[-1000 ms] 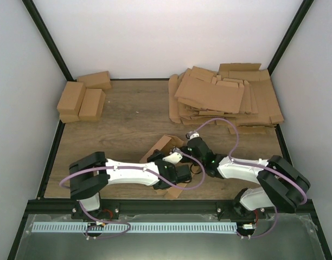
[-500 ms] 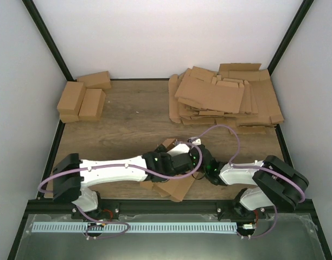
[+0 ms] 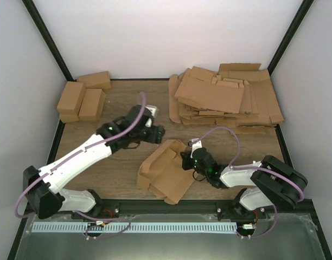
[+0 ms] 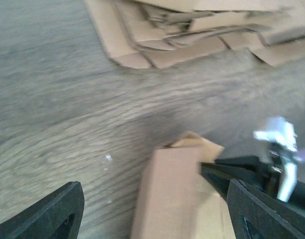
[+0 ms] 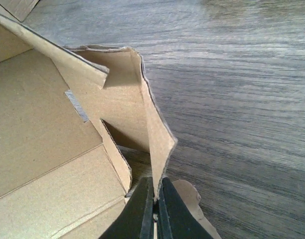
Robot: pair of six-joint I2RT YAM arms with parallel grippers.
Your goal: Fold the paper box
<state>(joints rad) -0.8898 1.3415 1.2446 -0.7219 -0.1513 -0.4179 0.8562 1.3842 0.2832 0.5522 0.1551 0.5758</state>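
Observation:
The paper box lies near the table's front middle as a half-opened brown cardboard piece with raised walls and flaps. My right gripper is at its right end, shut on an upright side flap. The right wrist view shows the flap's edge pinched between the jaws of the right gripper, with the box's inner panel to the left. My left gripper hovers open just behind the box and touches nothing. In the left wrist view the box sits below the wide-apart fingers of the left gripper.
A big heap of flat cardboard sheets fills the back right and shows at the top of the left wrist view. Three small closed cartons stand at the back left. Dark frame posts and white walls enclose the wooden table.
My left gripper let go of the box, opened, and pulled away toward the back left. The box now lies more spread out, while the right gripper stays shut on its flap.

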